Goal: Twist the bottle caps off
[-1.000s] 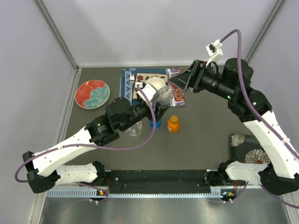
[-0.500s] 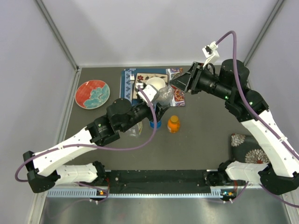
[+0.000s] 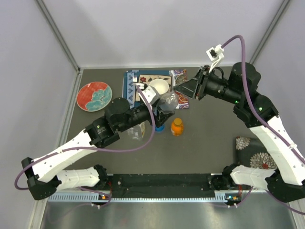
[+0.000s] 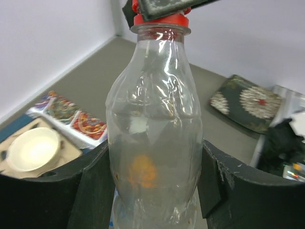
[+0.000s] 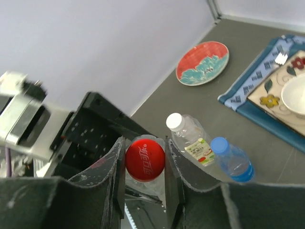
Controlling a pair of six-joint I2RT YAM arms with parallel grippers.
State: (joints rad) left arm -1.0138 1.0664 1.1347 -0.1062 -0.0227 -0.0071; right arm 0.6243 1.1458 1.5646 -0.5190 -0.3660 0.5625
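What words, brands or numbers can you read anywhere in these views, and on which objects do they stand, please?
"可口可乐": white script on top of the red cap, in the right wrist view.
The label on the white-capped clear bottle: green and white print, too small and blurred to read.
Nothing else legible shows in any view.

bottles (image 4: pixel 152 143) (image 5: pixel 193 143) (image 5: pixel 236 167) (image 3: pixel 177 129): 4 | caps (image 5: pixel 145 158) (image 5: pixel 174 121) (image 5: pixel 219 144) (image 3: pixel 177 121): 4 | bowl (image 3: pixel 159 87): 1 | plate (image 3: pixel 94 96): 1

You have a grey table (image 3: pixel 209 138) carrying a red plate (image 3: pixel 94 96) at left, a blue patterned mat (image 3: pixel 129 83) at the back, an orange bottle (image 3: pixel 177 127), a blue bottle (image 5: pixel 232 160) and a clear bottle (image 5: pixel 190 138) mid-table, and a flowered pad (image 3: pixel 252 151) at right.
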